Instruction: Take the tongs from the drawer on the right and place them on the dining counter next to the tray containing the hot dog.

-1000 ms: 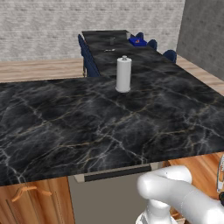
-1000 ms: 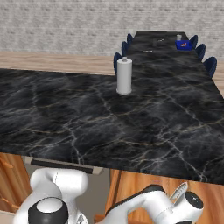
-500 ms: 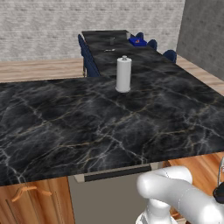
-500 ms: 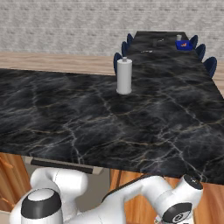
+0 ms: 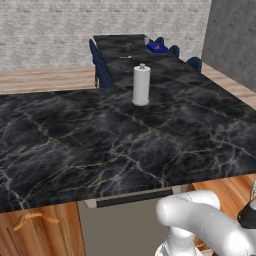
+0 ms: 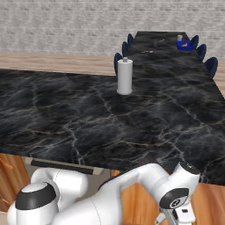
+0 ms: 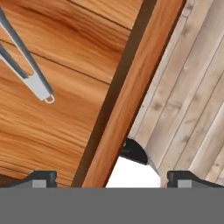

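Claw (image 7: 109,179) spread wide over the drawer (image 7: 65,109) wall, tongs (image 7: 26,70) off-centre; dropping now probably clips wood instead.

The tongs (image 7: 27,65) run off the hand view's edge — tips unseen.

No readable text — no labels — anywhere.

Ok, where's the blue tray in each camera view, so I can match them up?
Left base view: the tray is at the top, right of centre, on the far dining counter.
Right base view: the tray is at top right, on that same counter.
Hand view: looks into the drawer at the tongs instead.
Shared landmark: the white roll on the near counter.
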